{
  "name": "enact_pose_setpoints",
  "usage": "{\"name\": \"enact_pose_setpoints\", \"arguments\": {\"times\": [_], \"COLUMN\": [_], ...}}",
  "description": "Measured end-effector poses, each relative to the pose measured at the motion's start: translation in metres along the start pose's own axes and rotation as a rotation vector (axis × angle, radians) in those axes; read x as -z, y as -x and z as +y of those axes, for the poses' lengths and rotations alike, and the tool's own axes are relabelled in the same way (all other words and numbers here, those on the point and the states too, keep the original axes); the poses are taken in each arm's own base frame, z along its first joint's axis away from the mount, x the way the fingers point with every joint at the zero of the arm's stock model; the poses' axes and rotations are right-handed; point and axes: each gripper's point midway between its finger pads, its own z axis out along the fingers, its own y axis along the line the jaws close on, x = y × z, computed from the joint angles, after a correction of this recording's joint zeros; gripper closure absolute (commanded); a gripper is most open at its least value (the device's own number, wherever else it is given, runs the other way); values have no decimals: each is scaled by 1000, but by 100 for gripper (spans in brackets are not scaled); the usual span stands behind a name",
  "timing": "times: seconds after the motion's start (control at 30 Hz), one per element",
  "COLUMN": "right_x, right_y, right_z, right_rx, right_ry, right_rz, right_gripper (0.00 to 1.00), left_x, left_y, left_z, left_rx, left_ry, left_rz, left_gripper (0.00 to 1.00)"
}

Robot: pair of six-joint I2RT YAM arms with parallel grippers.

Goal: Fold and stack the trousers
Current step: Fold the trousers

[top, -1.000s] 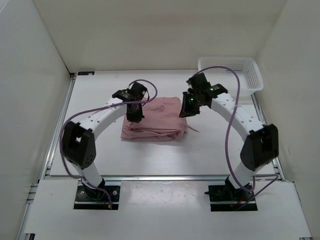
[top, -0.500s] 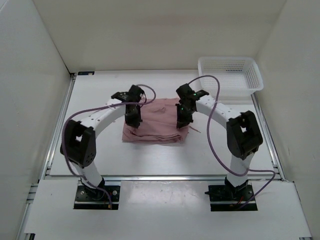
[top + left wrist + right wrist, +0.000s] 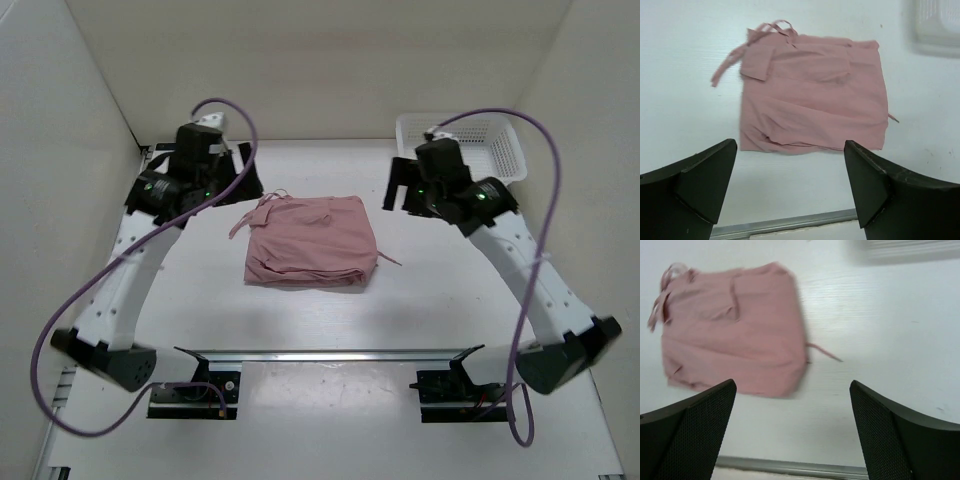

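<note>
The left gripper [image 3: 243, 176] stands spread wide with nothing between its fingers; its wrist view shows both dark fingers [image 3: 692, 182] apart above bare table [image 3: 300, 310]. The right gripper [image 3: 398, 186] is likewise spread and empty, its 2 fingers [image 3: 695, 427] framing the tabletop.

0.5 s ago both grippers were down at the left and right edges of the bundle. Now both are lifted clear of it and drawn apart, the left toward the far-left corner, the right toward the white mesh basket [image 3: 480, 140].

The trousers [image 3: 310, 240] lie between the 2 grippers in the middle of the table, folded into a flat, roughly square pink bundle, touched by neither. The bundle sits in about the same spot as before. A loose strip [image 3: 243, 221] trails from its far-left corner, and a thin drawstring [image 3: 388, 259] pokes out at the near-right edge. The basket stands at the far-right corner, well apart from the trousers.
</note>
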Motion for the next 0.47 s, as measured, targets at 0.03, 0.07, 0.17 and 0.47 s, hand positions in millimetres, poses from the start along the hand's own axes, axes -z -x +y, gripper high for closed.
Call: {"name": "enact_pose_setpoints", "arguments": {"times": [0.03, 0.07, 0.17, 0.47], "right_x": [13, 26, 61, 120], "right_y": [5, 10, 19, -10], "right_z": [-14, -29, -72, -148], "right_rx": [-11, -25, -67, -159], "right_ry": [-36, -80, -218, -503], "right_rz": [-39, -76, -171, -249], "right_gripper": [1, 1, 1, 1], "left_x": [11, 22, 61, 126], "left_y": [5, 8, 13, -6], "left_z": [8, 17, 47, 99], "left_rx": [13, 28, 80, 225], "left_ry": [12, 26, 81, 222], "left_rz": [-32, -63, -169, -318], "left_gripper": [0, 0, 0, 0]}}
